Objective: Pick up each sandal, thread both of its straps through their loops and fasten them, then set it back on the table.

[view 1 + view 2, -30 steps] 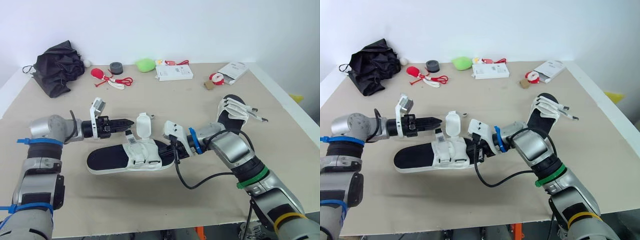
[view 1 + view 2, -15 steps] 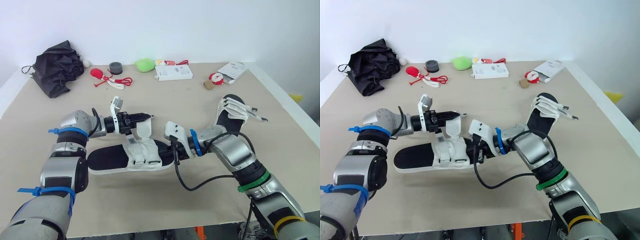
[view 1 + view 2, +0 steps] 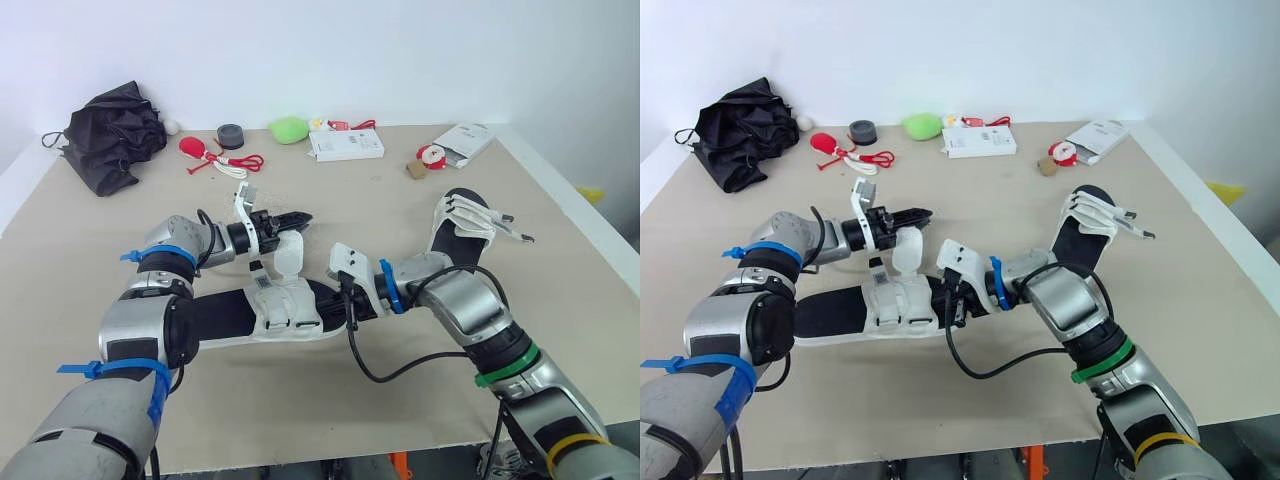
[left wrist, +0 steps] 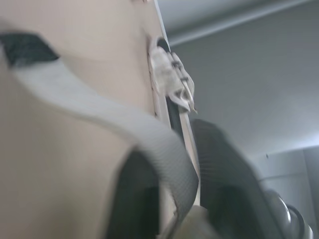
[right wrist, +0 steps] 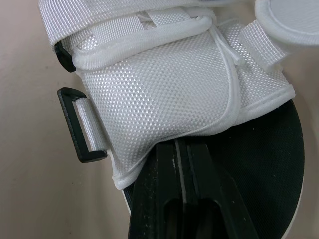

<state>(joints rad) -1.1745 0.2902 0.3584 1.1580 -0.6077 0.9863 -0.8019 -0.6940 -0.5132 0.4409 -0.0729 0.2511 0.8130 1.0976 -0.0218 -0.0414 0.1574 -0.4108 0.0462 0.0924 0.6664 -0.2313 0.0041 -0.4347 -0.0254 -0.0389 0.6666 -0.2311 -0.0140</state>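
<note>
The sandal lies in the middle of the table. The right claw is squeezed shut, its tips hidden under the white strap. The left claw is at the standing flap. Its close view is blurry, so I cannot tell if it grips. The tag is too small to read.

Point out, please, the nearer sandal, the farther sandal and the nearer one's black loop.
nearer sandal [image 3: 290,312]: left eye view, on its white upper.
farther sandal [image 3: 468,222]: left eye view, on its white straps.
black loop [image 5: 72,125]: right wrist view, on its long outer bar.
</note>
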